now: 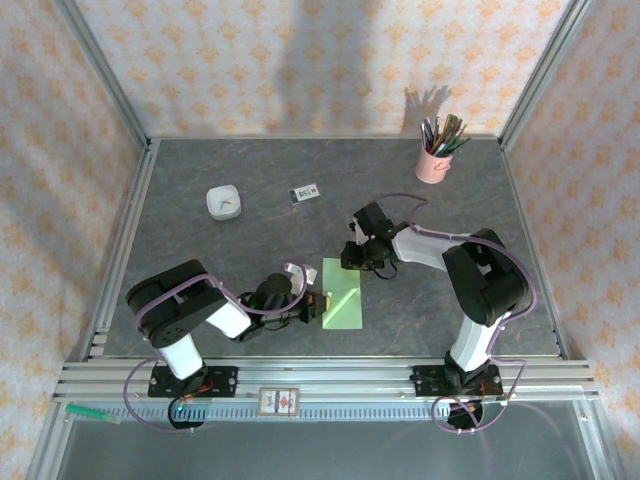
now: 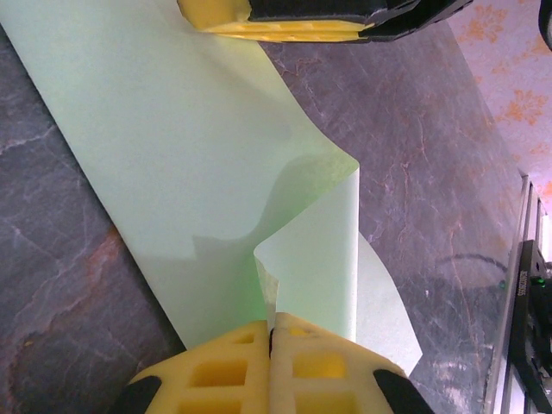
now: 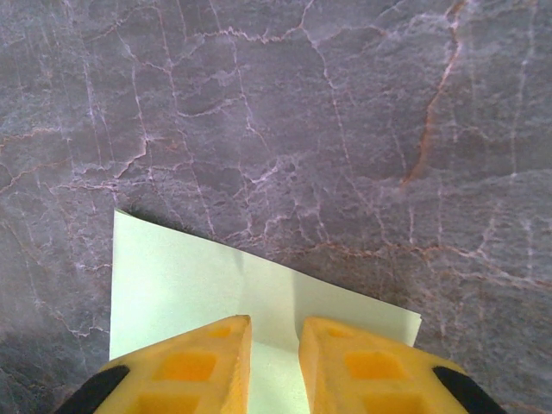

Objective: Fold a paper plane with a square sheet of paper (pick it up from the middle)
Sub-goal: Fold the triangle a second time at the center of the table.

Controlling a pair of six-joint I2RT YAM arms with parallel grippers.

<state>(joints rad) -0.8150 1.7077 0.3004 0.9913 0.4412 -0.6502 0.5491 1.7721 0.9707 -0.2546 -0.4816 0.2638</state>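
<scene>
One fold is barely begun: left gripper (image 2: 272,332) is clamped on the sheet's (image 2: 172,172) lifted edge, right gripper (image 3: 274,336), jaws slightly apart, rests on it; the lengthwise half fold is already made.

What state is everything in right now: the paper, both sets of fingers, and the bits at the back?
Sheet of paper: mostly flat, one edge lifted and curling over.
Left fingers: shut, pinching that lifted edge.
Right fingers: slightly apart, low over the paper's far end, gripping nothing.
Pencil cup: upright, filled.
White dish: sitting flat, apart from both arms.
Small card: lying flat.
</scene>
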